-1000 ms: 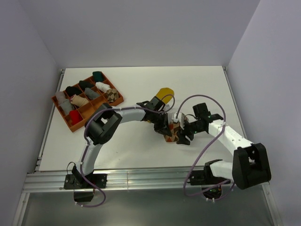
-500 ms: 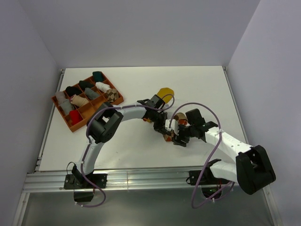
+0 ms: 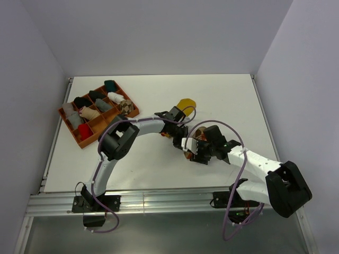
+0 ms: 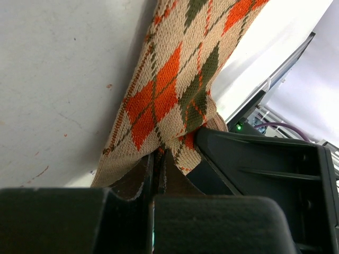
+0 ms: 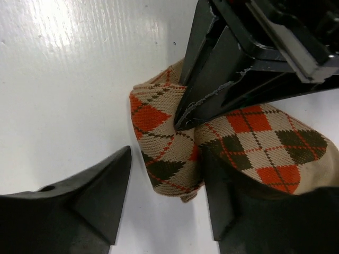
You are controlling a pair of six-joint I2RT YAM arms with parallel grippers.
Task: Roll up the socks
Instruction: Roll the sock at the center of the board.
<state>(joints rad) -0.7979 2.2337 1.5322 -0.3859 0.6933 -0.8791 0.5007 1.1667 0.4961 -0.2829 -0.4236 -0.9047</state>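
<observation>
Orange-brown-cream argyle knit sock [image 5: 159,137] sits bunched between my right gripper's [image 5: 167,182] spread fingers [image 5: 85,206], pinched tight by my left gripper [image 4: 159,166] just ahead, so I should close gently, keeping the roll compact.

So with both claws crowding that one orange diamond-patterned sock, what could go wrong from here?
Two risks. The left gripper pinches only a small fold of the orange argyle sock, so the knit could slip out and the fold come undone. The right gripper stands open around the same bunch, very near the left one. Closing there, it might strike that gripper or catch only one layer.
</observation>
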